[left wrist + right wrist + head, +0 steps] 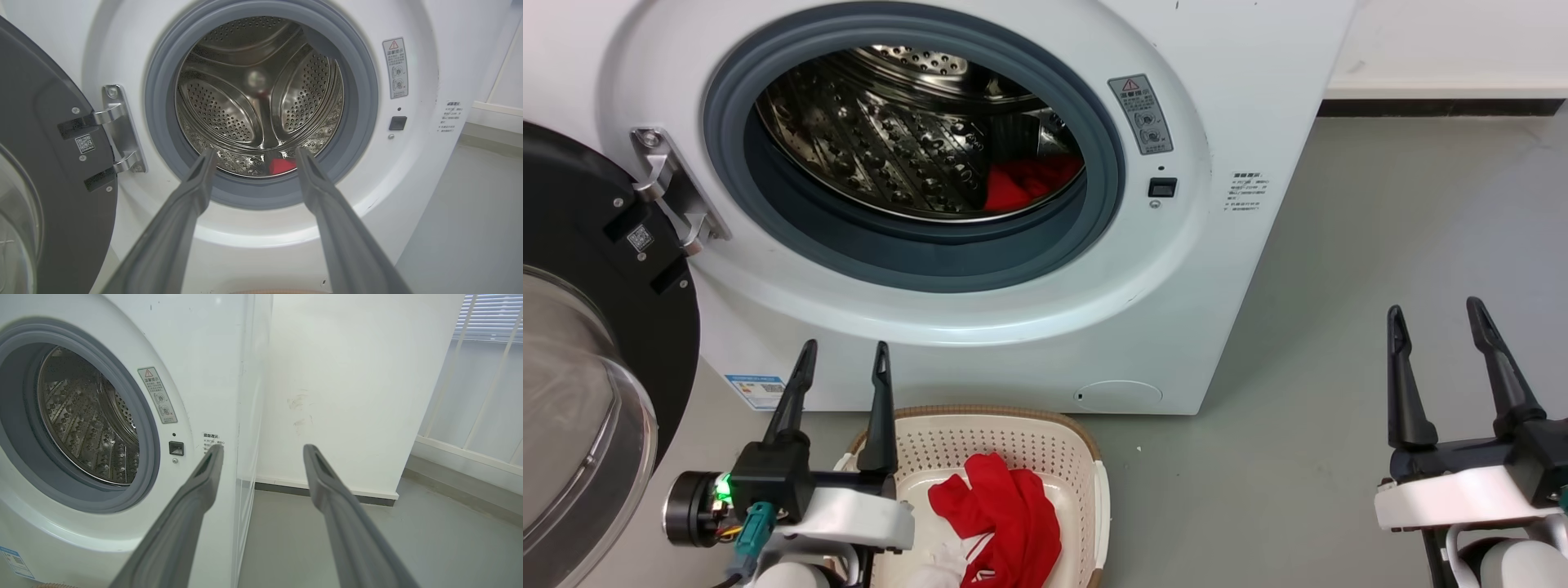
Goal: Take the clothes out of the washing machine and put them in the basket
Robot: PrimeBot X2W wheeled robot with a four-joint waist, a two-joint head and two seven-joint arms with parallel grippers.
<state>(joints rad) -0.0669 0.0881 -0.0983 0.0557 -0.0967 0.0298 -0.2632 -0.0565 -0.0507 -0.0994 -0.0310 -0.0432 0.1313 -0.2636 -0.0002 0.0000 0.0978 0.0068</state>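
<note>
— What does the right gripper (263, 449) face?
— The washing machine's (204, 355) front corner. Its dark fingers (196, 498) stand apart, holding nothing; steel drum (81, 420) at left, white wall (347, 396) at right.

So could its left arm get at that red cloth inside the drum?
Probably yes. The door is swung wide aside, the left end effector is open and faces the porthole, and nothing blocks the way to the red garment low in the drum.
</note>
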